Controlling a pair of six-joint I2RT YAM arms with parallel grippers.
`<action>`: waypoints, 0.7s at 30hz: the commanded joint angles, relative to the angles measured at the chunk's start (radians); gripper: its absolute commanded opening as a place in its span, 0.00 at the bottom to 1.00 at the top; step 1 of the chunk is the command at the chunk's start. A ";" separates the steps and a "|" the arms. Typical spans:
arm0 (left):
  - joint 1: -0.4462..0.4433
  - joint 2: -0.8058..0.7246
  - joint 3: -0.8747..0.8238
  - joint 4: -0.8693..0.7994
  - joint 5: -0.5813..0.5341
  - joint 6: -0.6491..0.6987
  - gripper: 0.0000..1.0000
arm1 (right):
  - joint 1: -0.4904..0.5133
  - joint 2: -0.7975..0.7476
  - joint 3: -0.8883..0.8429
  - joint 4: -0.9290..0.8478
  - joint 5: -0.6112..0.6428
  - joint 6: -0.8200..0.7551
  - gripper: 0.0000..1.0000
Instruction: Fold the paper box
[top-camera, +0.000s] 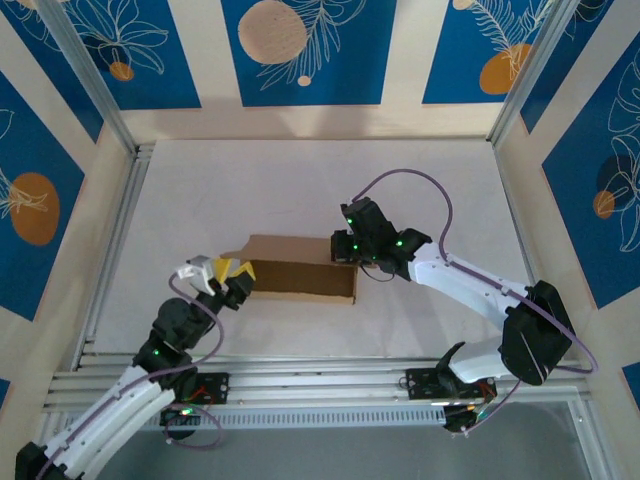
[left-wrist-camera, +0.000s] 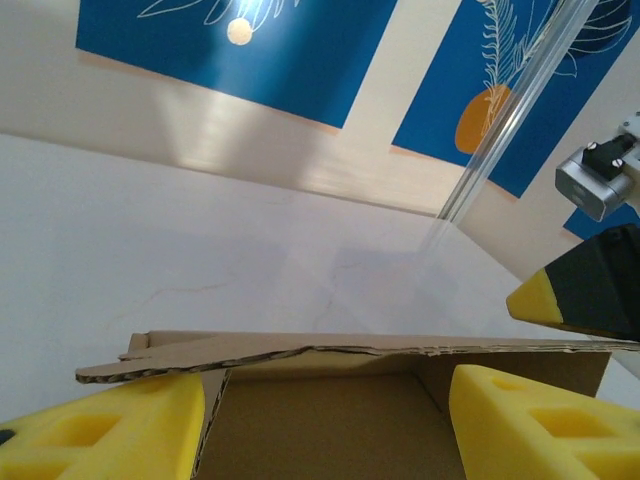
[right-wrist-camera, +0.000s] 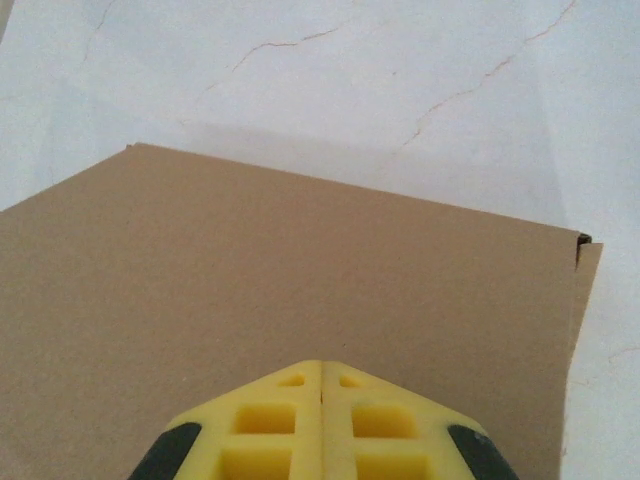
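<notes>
The paper box (top-camera: 295, 272) lies in the middle of the white table as a shallow brown cardboard shape with its lid open. My left gripper (top-camera: 236, 272) is open at the box's left end. In the left wrist view its yellow fingers (left-wrist-camera: 110, 430) stand on either side of the box's open end, and the lid's ragged edge (left-wrist-camera: 350, 350) runs across just above them. My right gripper (top-camera: 343, 250) is shut, with its tips on top of the lid at the box's right end. From the right wrist, the closed yellow tips (right-wrist-camera: 322, 420) sit over the flat lid (right-wrist-camera: 300, 260).
Bare white tabletop (top-camera: 300, 190) stretches behind the box. Aluminium rails run along the near edge (top-camera: 320, 375) and the left side (top-camera: 115, 250). Blue patterned wall panels (top-camera: 300, 50) close in the back and sides.
</notes>
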 joint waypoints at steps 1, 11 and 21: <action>-0.006 -0.063 0.002 -0.218 -0.026 -0.030 0.65 | -0.002 0.019 0.018 0.019 -0.026 -0.007 0.06; -0.007 0.194 -0.001 -0.069 0.062 -0.045 0.58 | 0.062 -0.005 0.094 -0.037 0.051 -0.078 0.08; -0.045 0.339 0.270 -0.440 0.044 -0.032 0.58 | 0.171 0.003 0.211 -0.113 0.179 -0.139 0.11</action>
